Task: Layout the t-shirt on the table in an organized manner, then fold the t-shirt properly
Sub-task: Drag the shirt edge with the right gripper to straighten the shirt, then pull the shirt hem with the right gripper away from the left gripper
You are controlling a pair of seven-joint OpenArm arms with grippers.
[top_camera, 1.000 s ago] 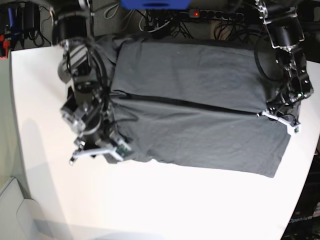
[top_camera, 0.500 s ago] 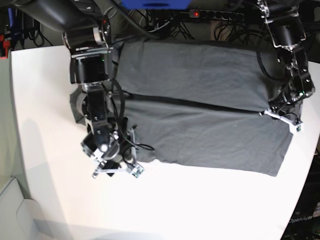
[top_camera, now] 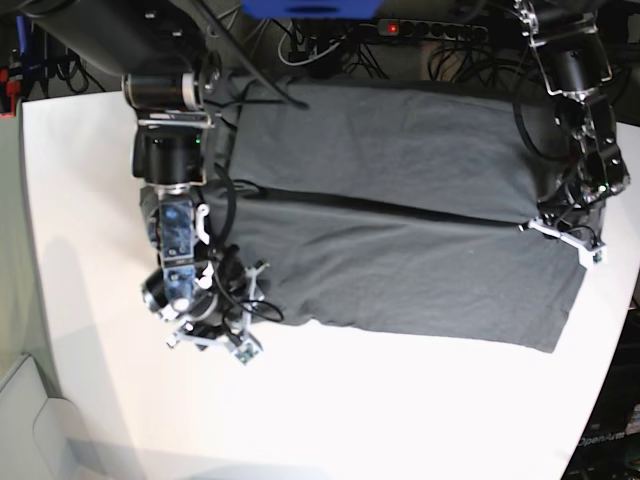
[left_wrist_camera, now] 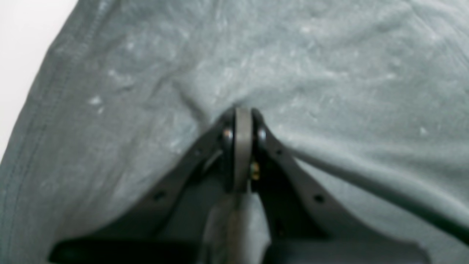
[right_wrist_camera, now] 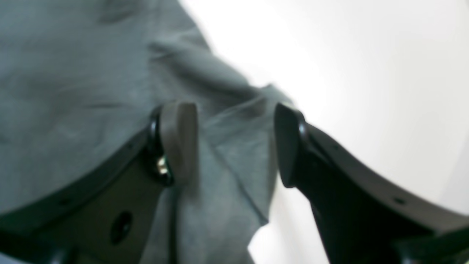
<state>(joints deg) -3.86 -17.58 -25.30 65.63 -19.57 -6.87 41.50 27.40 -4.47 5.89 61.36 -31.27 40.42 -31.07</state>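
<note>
Base view, near edge first: bare white table [top_camera: 330, 420] in front, then the right gripper [top_camera: 212, 338] at the near-left corner of the t-shirt [top_camera: 400, 200]. Its jaws are spread apart and hold nothing. The shirt's corner sits just beside it, on the side toward the middle of the table.

Right wrist view confirms: the right gripper [right_wrist_camera: 234, 146] has a clear gap between its fingers [right_wrist_camera: 179, 135]. A pointed flap of the t-shirt [right_wrist_camera: 73, 73] lies in and under that gap, with cloth spreading away to one side of the jaws and bare table [right_wrist_camera: 366, 73] on the other side. Whether the pads touch the cloth, can't tell; picture is blurred.

Further back in base view: the shirt lies flat and spread out on the table, folded over itself, with a long fold line running across it from one gripper's side to the other. Light wrinkles, edges fairly straight.

The left gripper [top_camera: 570, 240] sits at the opposite side edge of the shirt, right at the end of that fold line.

Left wrist view: the left gripper [left_wrist_camera: 242, 121] has its jaws fully together, tips pressed into the t-shirt [left_wrist_camera: 329, 66]. Cloth puckers and creases radiate from the tips, so it's pinching the fabric. A taut ridge of cloth runs off from the jaws to one side. Hemmed edge and a strip of table [left_wrist_camera: 22, 44] show at the far corner past the tips.

Far edge: cables and a power strip [top_camera: 420, 28] behind the table.
</note>
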